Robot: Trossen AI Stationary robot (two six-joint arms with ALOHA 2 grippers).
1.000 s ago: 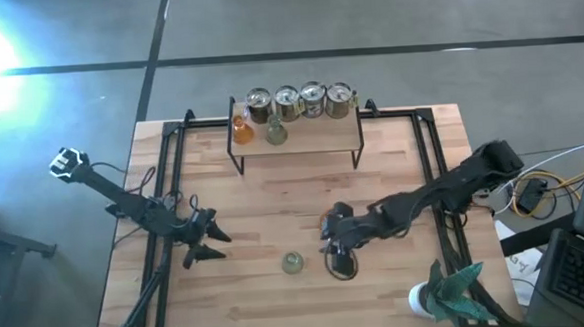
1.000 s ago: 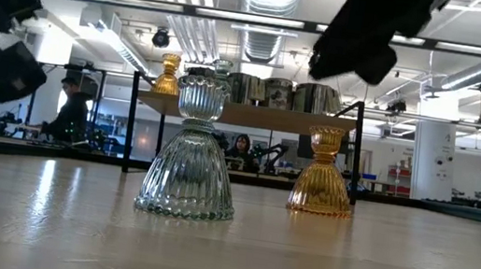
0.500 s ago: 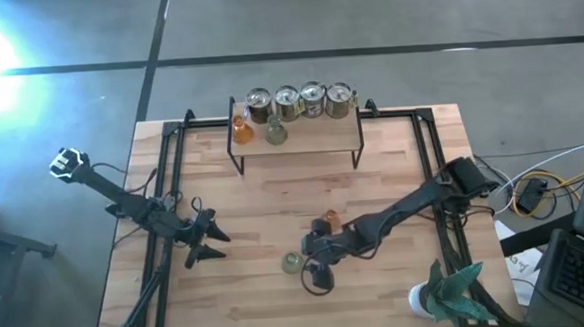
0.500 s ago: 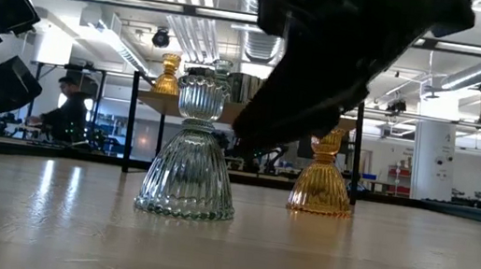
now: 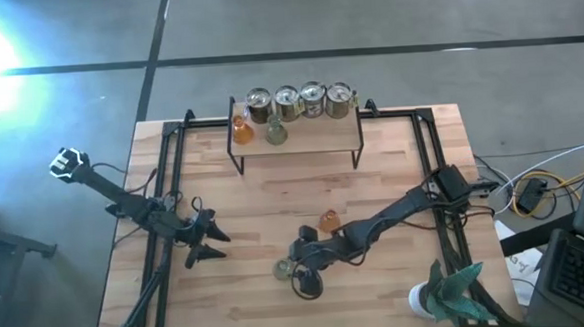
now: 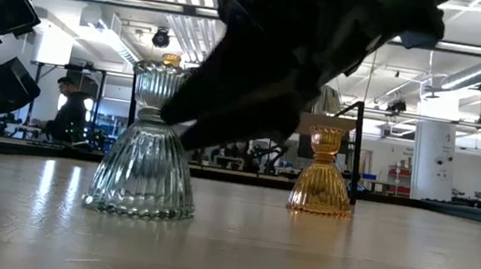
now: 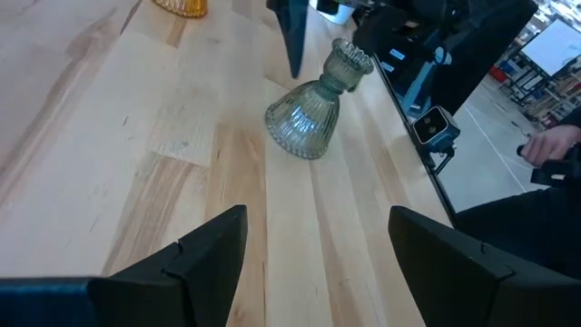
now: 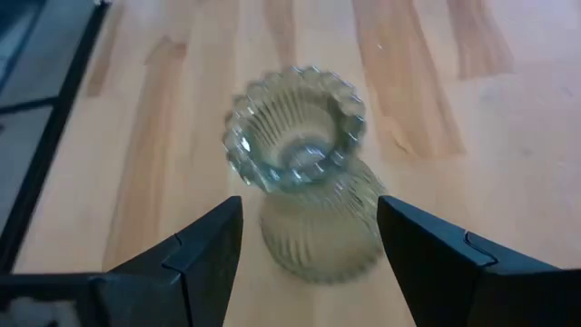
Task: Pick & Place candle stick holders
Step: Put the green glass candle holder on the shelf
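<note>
1. The right gripper [image 5: 296, 268] hangs low over the table's front middle, its fingers spread wide and gripping nothing; the pale green glass holder [image 8: 309, 182] stands upright just ahead of them, between the two tips in the right wrist view and not visibly touched.
2. That holder [image 6: 145, 154] looks like ribbed glass: stiff, breakable and probably slick. Its flared skirt is wide, so the narrow waist under the scalloped cup seems the best place to close on, gently.
3. A little beyond the right gripper stands an amber holder [image 5: 328, 221], upright and apart from the green one.
4. Off to the side, well apart, the left gripper [image 5: 208, 240] waits with its fingers parted and empty.
5. Farthest away, the shelf [image 5: 296, 138] carries four silvery cups [image 5: 300, 101], another amber holder [image 5: 242, 133] and another green one [image 5: 275, 133].
</note>
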